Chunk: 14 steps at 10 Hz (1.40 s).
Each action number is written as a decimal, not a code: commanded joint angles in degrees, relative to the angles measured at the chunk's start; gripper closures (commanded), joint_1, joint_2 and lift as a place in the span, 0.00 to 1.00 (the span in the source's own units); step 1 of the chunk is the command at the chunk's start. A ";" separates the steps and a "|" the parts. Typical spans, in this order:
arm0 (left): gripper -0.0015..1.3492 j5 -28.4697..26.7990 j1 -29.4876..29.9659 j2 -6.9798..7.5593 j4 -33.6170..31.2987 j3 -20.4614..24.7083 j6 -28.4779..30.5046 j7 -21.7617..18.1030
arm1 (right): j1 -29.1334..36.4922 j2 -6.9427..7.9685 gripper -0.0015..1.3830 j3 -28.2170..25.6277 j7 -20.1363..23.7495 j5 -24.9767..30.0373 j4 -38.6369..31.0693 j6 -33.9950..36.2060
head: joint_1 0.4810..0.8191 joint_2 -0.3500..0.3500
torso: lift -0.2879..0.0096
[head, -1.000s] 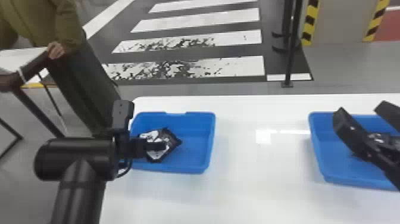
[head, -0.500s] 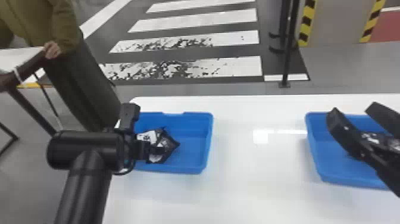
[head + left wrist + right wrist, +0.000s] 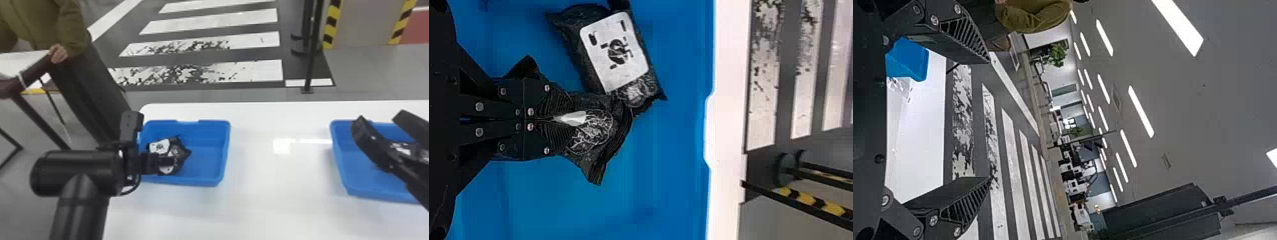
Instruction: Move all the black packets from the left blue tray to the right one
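In the left blue plastic tray (image 3: 224, 150), the black left claw (image 3: 570, 119) pinches a crinkly black packet (image 3: 604, 137) touching a white-labelled black packet (image 3: 615, 52), so two need moving, while right of that tray, under the wide-open black right claw (image 3: 381, 118), the right blue tray (image 3: 346, 172) maybe has some.

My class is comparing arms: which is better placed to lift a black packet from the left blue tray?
Left, I judge: its black end effector is closed on a black packet inside the left blue tray, while the right end effector is open by the right blue tray.
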 commanded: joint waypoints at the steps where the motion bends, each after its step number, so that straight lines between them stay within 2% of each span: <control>1: 0.85 3.35 4.22 -0.29 -9.85 2.51 0.75 -0.10 | -0.17 0.08 0.14 0.08 0.00 0.00 0.00 0.00 | 0.63 0.84 | 0.50; 3: 0.85 8.15 7.59 -0.29 -17.87 2.86 -0.10 -0.62 | -1.15 -0.01 0.15 0.77 0.97 -0.80 0.14 0.84 | 0.63 0.83 | 0.50; 5: 0.85 15.35 8.86 -0.56 -19.55 0.23 -5.30 -1.77 | -4.25 -0.27 0.14 3.05 4.04 -2.86 2.95 2.95 | 0.63 0.78 | 0.50; 7: 0.85 22.09 9.00 -0.73 -19.69 -4.57 -8.39 -2.29 | -7.62 -0.89 0.14 6.14 6.50 -6.28 6.89 4.78 | 0.63 0.72 | 0.50; 9: 0.85 26.31 8.86 -0.65 -19.69 -8.80 -9.66 -2.38 | -9.87 -1.41 0.14 7.62 6.59 -6.86 9.00 5.77 | 0.63 0.66 | 0.50; 12: 0.85 29.51 7.31 -0.56 -19.69 -15.20 -11.77 -2.38 | -12.97 -2.20 0.14 7.97 6.77 -7.77 12.65 6.61 | 0.63 0.53 | 0.50; 14: 0.85 30.54 6.33 -0.47 -19.69 -16.68 -12.19 -2.38 | -13.67 -2.20 0.14 10.59 6.77 -9.37 13.36 6.75 | 0.63 0.49 | 0.50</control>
